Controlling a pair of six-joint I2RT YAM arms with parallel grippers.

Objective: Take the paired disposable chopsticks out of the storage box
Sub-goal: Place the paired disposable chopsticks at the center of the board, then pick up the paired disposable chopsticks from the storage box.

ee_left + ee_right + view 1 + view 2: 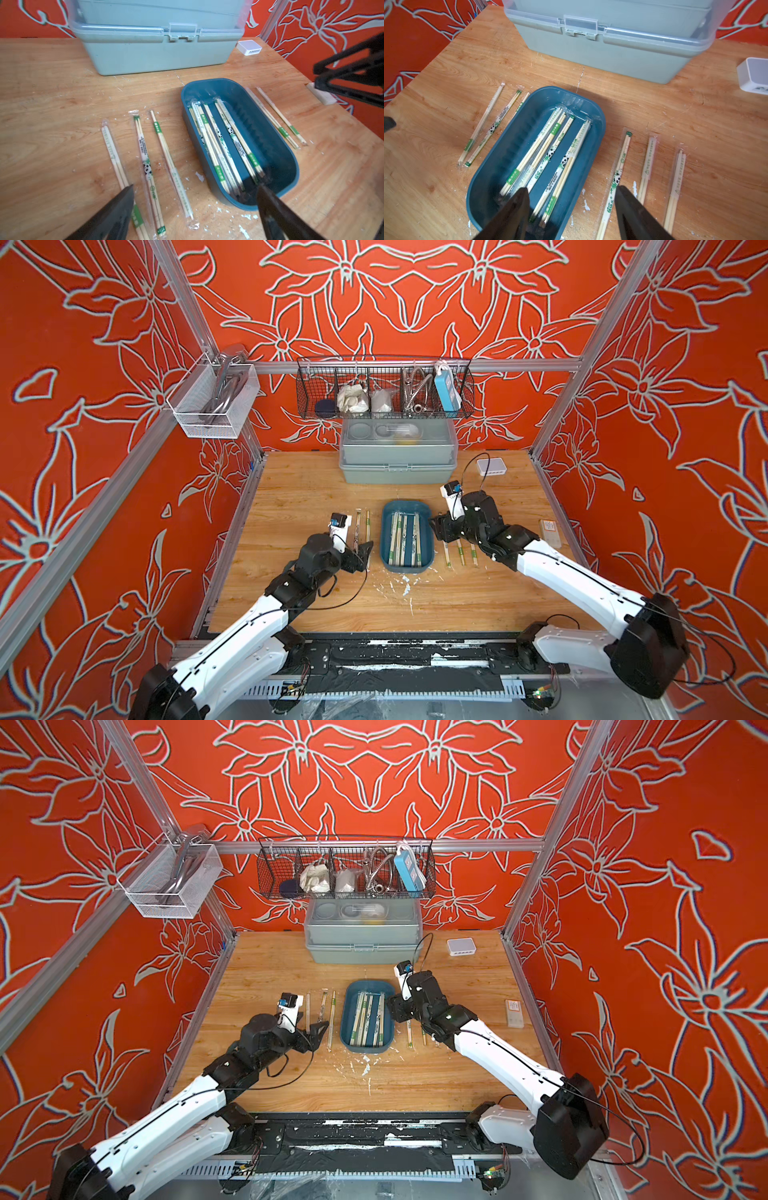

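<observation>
Several wrapped chopsticks (550,153) lie lengthwise in the blue box (517,133), so I judge the job about half done. Three pairs (145,166) lie side by side on the table (316,489) to my left and three more pairs (648,166) to my right, spaced so each is easy to see. My left gripper (195,187) hangs spread and empty above its row. My right gripper (571,188), also spread and empty, straddles the box's edge, probably lining up the next pair.
</observation>
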